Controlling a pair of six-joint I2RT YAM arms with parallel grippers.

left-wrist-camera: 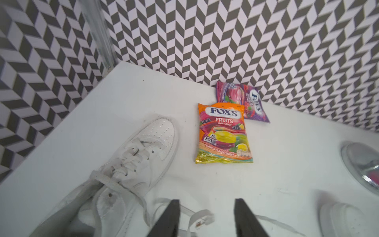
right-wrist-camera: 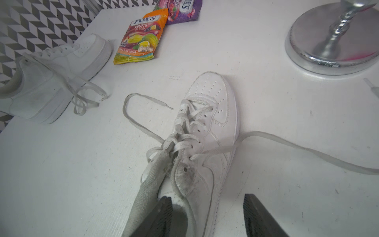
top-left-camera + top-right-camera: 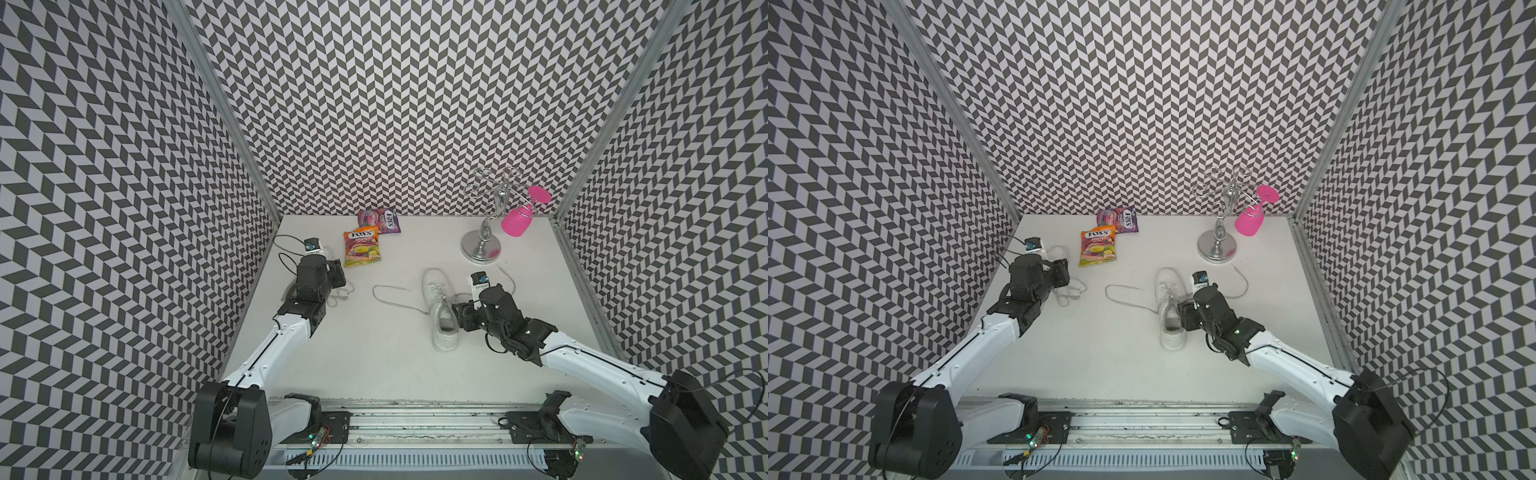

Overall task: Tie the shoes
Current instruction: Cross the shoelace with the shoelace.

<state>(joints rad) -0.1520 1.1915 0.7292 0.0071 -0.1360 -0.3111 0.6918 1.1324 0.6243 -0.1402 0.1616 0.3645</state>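
Observation:
Two white shoes are on the white table. One shoe [image 3: 440, 307] [image 2: 209, 123] lies right of centre, toe away from me, its laces untied: one lace [image 2: 133, 123] curls left, the other [image 2: 307, 149] trails right. My right gripper [image 2: 207, 203] [image 3: 457, 316] is open at this shoe's heel end, with both fingers above the shoe's right side. The second shoe [image 1: 133, 156] [image 2: 51, 78] sits by the left wall, mostly hidden under my left arm in both top views. My left gripper [image 1: 207, 205] [image 3: 338, 276] is open above its loose lace loops [image 1: 201, 217].
An orange candy bag [image 3: 361, 247] and a purple one [image 3: 380, 220] lie at the back. A chrome stand [image 3: 482, 249] holding a pink glass [image 3: 517, 220] is at the back right. Patterned walls close in three sides; a metal rail [image 3: 415, 415] runs along the front.

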